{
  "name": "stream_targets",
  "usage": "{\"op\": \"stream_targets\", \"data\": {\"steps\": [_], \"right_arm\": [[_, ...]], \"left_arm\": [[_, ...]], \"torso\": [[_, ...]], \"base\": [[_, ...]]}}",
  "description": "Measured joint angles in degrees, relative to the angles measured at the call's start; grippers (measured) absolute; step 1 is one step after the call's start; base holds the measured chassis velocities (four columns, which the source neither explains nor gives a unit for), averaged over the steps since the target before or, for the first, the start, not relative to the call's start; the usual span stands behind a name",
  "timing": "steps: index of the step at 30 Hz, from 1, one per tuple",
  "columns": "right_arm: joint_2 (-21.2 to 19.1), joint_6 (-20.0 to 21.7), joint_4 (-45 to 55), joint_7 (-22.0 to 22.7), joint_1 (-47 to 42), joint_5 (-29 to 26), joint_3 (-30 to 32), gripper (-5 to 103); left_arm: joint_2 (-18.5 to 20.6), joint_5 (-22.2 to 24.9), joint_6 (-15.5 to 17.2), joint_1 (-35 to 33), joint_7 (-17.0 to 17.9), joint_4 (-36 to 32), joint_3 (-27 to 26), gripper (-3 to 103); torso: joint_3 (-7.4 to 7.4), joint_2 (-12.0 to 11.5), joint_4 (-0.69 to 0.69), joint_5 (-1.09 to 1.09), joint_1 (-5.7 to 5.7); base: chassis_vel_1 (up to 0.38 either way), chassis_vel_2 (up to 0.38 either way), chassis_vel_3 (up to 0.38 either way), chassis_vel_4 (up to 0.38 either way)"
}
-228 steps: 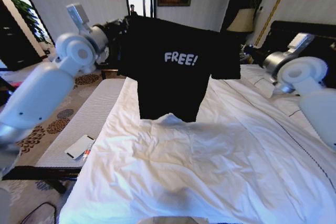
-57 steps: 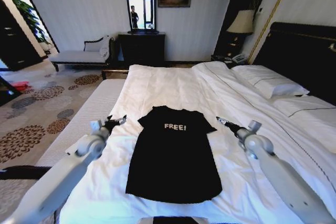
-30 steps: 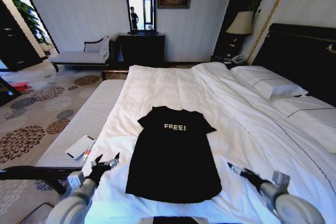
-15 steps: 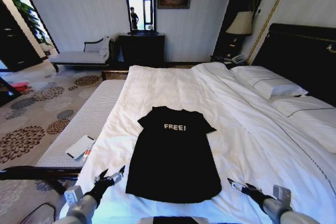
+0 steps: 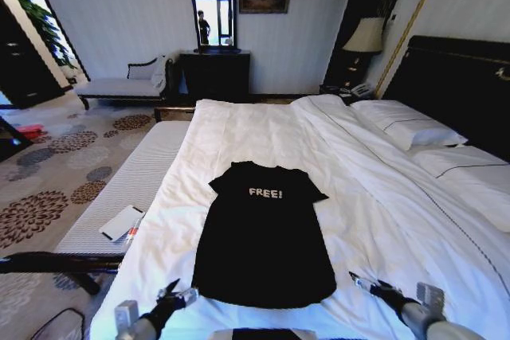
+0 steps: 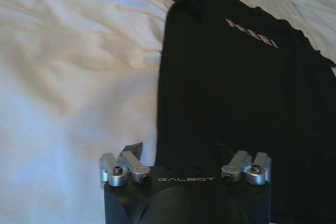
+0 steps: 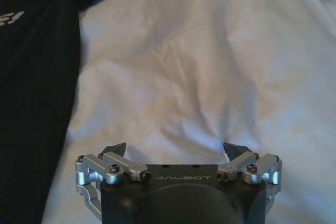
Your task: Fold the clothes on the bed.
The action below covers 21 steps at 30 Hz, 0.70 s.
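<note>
Progress: we laid the T-shirt (image 5: pixel 263 236) out flat, unfolded, on the bed (image 5: pixel 263 129); all folds left | left pincer (image 5: pixel 174 296) spread wide, over the hem corner | right pincer (image 5: pixel 371 285) spread wide, shirt well aside.

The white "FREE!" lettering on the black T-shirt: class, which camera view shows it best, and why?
The head view: the white "FREE!" lettering reads upright and whole on the black T-shirt spread flat on the white bed. The left wrist view shows it slanted and dim; the right wrist view catches only its cut-off end.
</note>
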<state>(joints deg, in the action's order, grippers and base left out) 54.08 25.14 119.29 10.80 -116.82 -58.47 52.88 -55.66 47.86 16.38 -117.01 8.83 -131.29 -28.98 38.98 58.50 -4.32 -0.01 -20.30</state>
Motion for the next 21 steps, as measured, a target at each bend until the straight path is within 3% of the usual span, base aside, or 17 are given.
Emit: {"op": "stream_targets", "data": {"steps": [4, 5, 9, 11, 12, 14, 17, 21], "right_arm": [[0.01, 0.12, 0.16, 0.33, 0.34, 0.1, -0.2, 100], [0.01, 0.12, 0.16, 0.33, 0.34, 0.1, -0.2, 100], [0.06, 0.24, -0.14, 0.89, 1.35, 0.07, -0.79, 100], [0.07, 0.26, -0.28, 0.95, 1.53, 0.05, -0.9, 100], [0.05, 0.3, -0.57, 0.99, 1.82, 0.03, -1.04, 100], [0.03, 0.32, -0.78, 1.0, 2.03, 0.01, -1.13, 100], [0.01, 0.43, -1.05, 0.99, 2.17, -0.47, -1.25, 100], [0.04, 1.0, 0.12, 0.84, 1.2, -1.46, -1.06, 100]], "left_arm": [[1.03, 1.0, 0.91, 0.45, 0.18, 0.49, 0.6, 66], [1.03, 1.0, 0.91, 0.45, 0.18, 0.49, 0.6, 66], [1.54, -0.09, 0.2, -1.56, -0.25, 1.28, 0.27, 44], [1.63, -0.28, -0.01, -1.91, -0.34, 1.43, 0.16, 44], [1.72, -0.55, -0.37, -2.32, -0.55, 1.72, -0.08, 33], [1.73, -0.57, -0.58, -2.38, -0.62, 1.9, -0.22, 33], [1.26, -0.43, -0.9, -1.96, -0.63, 2.23, -0.32, 17], [0.74, -0.27, -0.99, -1.88, -0.6, 2.21, -0.11, 7]], "torso": [[0.0, 0.0, -0.02, 0.0, 0.0], [0.0, 0.0, -0.02, 0.0, 0.0], [0.0, 0.0, 0.01, 0.0, 0.0], [0.0, 0.0, 0.01, 0.0, 0.0], [0.0, 0.0, 0.01, 0.01, 0.0], [0.0, 0.0, 0.01, 0.01, 0.0], [0.0, 0.0, 0.0, 0.0, 0.0], [0.0, 0.0, 0.0, 0.01, 0.0]], "base": [[0.0, 0.0, 0.0, 0.0], [0.0, 0.0, 0.0, 0.0], [0.0, 0.0, 0.0, 0.0], [0.0, 0.0, 0.0, 0.0], [0.0, 0.0, 0.0, 0.0], [0.0, 0.0, 0.0, 0.0], [0.0, 0.0, 0.0, 0.0], [0.0, 0.0, 0.0, 0.0]]}}
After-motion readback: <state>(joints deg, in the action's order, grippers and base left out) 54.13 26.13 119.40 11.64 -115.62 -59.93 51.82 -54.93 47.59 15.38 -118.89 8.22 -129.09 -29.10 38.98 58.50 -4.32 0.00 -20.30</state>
